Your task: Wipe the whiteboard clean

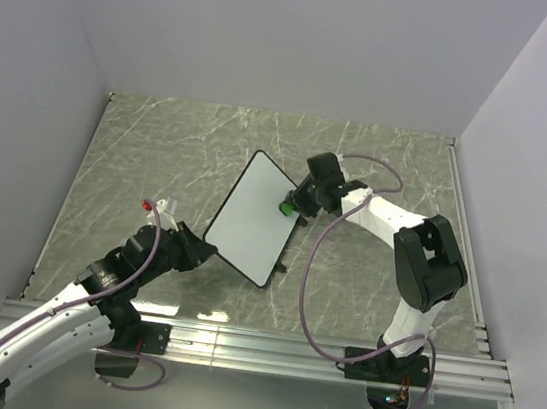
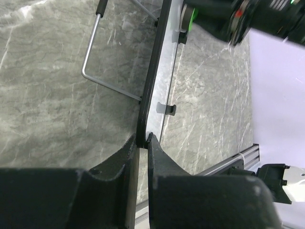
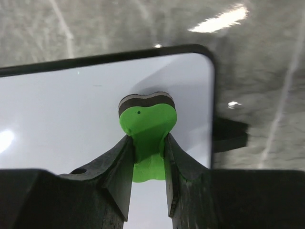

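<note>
tabletop [image 1: 148, 158]: eraser [image 3: 147, 121] in right end effector [image 3: 147, 139]

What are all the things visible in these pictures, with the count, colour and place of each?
whiteboard: 1, white, black frame, middle of the table
eraser: 1, green, dark pad, at the whiteboard's face near a corner
wire stand: 1, silver, behind the whiteboard
table: 1, grey-green marbled
rail: 1, silver, near edge
left end effector: 1, black, shut on the whiteboard's edge
right end effector: 1, black, shut on the eraser
</note>
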You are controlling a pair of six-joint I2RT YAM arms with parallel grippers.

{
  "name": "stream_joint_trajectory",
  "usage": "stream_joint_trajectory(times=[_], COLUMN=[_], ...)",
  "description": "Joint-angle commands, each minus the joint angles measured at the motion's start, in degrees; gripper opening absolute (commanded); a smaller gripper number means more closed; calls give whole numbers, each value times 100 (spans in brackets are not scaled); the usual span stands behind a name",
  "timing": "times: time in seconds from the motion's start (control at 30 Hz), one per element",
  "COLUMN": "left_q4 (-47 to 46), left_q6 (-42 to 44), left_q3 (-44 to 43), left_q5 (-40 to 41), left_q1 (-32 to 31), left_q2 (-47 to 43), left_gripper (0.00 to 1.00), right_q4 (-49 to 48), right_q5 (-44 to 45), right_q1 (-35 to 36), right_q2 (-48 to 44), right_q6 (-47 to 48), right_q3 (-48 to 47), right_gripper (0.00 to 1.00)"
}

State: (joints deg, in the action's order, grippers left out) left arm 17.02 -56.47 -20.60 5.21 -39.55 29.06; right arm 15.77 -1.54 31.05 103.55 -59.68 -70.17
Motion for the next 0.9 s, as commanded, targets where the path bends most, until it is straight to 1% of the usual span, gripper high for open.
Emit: stream_joint_trajectory(times=[0.0, 0.07, 0.2, 0.4, 0.63, 0.73, 0.87], left_q4=[434, 443, 452, 452, 548, 610, 715], left_q6=[119, 92, 66, 75, 39, -5, -84], left_q3=[-76, -58, -49, -67, -111, -120, -155], left_q5=[32, 32, 59, 24, 129, 226, 419], left_q1=[-132, -193, -264, -299, -457, -571, -738], left_q2=[-23, -32, -32, 30, -23, -58, -120], left_gripper=[0, 0, 0, 0, 0, 0, 0], right_q4=[-144, -223, -215, -127, 303, 392, 462], right_q5=[110, 119, 119, 75, 119, 137, 145], right_q1=[-195, -353, -433, -380, -371, -363, -371], right_q2=[-273, -317, -274, -72, 359, 499, 588], right_q6=[-96, -131, -123, -369, -395, -404, -369], right_q3=[688, 942, 909, 286, -873, -1129, -1245], right_gripper=[0, 0, 0, 0, 0, 0, 0])
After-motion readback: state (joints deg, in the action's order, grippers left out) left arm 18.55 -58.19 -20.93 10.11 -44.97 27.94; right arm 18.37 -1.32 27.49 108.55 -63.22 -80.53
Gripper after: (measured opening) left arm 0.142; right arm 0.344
